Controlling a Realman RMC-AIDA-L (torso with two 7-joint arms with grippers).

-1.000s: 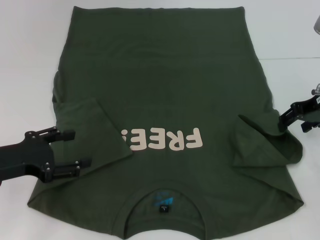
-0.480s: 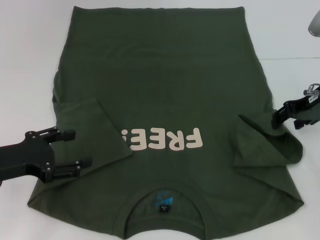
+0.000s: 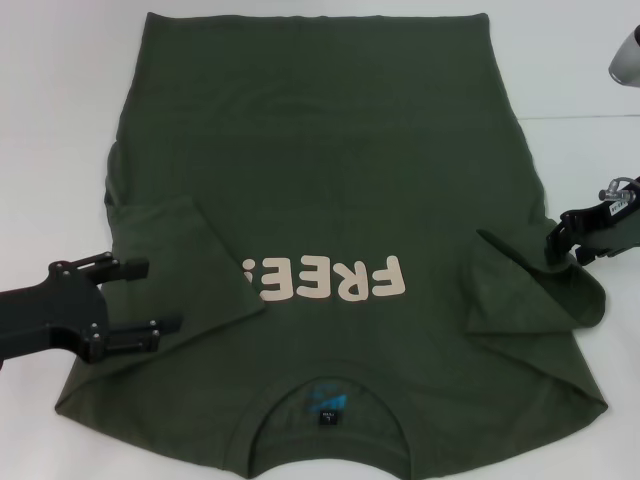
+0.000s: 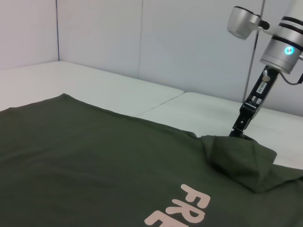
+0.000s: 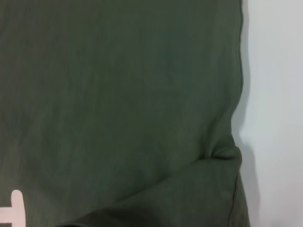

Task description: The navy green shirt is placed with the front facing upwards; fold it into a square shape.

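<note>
The navy green shirt (image 3: 320, 170) lies flat and face up on the white table, collar and blue label (image 3: 327, 405) nearest me, with the cream "FREE!" print (image 3: 330, 280) on the chest. Both sleeves are folded inward: one (image 3: 185, 260) on the left, one (image 3: 525, 290) on the right. My left gripper (image 3: 150, 300) hovers open over the shirt's left edge beside the folded sleeve, holding nothing. At the outer corner of the right sleeve fold is my right gripper (image 3: 556, 245), whose tip (image 4: 236, 130) meets the cloth in the left wrist view. The right wrist view shows the shirt's side edge (image 5: 236, 94).
White table (image 3: 50, 120) surrounds the shirt on the left, right and far sides. A seam line runs across the tabletop (image 4: 161, 101). Pale walls (image 4: 142, 38) stand behind the table. The right arm's silver wrist (image 4: 279, 42) rises above the sleeve.
The right gripper shifted slightly inward along the right sleeve fold, rose, then dipped again. The left gripper and the shirt have stayed as they were.
</note>
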